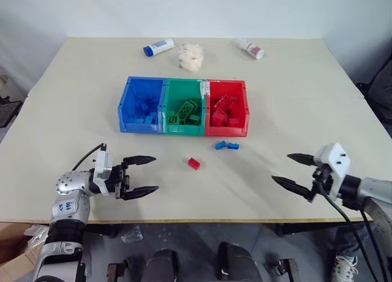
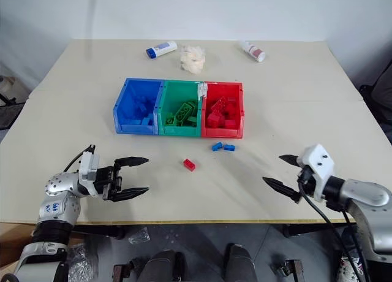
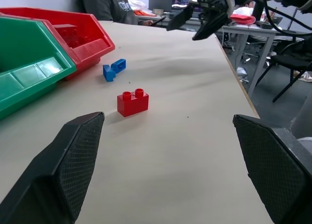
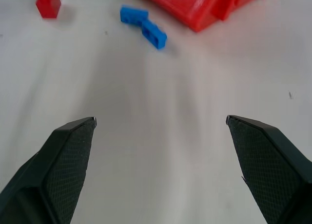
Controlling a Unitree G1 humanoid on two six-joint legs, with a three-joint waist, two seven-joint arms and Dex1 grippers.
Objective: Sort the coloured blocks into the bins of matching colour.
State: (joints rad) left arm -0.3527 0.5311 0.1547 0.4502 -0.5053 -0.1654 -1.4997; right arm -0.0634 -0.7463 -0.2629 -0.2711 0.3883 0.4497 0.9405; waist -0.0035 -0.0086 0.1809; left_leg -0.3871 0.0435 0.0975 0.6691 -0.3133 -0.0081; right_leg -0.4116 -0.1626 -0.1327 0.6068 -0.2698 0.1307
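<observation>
Red, green and blue bins (image 1: 184, 132) already hold most blocks, leaving a red block (image 1: 194, 163) just ahead of the empty, wide-open left gripper (image 1: 144, 175) and two blue blocks (image 1: 226, 145) between it and the equally spread, empty right gripper (image 1: 293, 170).

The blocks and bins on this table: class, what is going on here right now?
A humanoid robot is sorting blocks by colour. The blue bin, green bin and red bin already hold matching blocks. Left on the table in front of the bins are one red block and two blue blocks. The left end effector and the right end effector are both open and empty, on either side of these blocks.
</observation>
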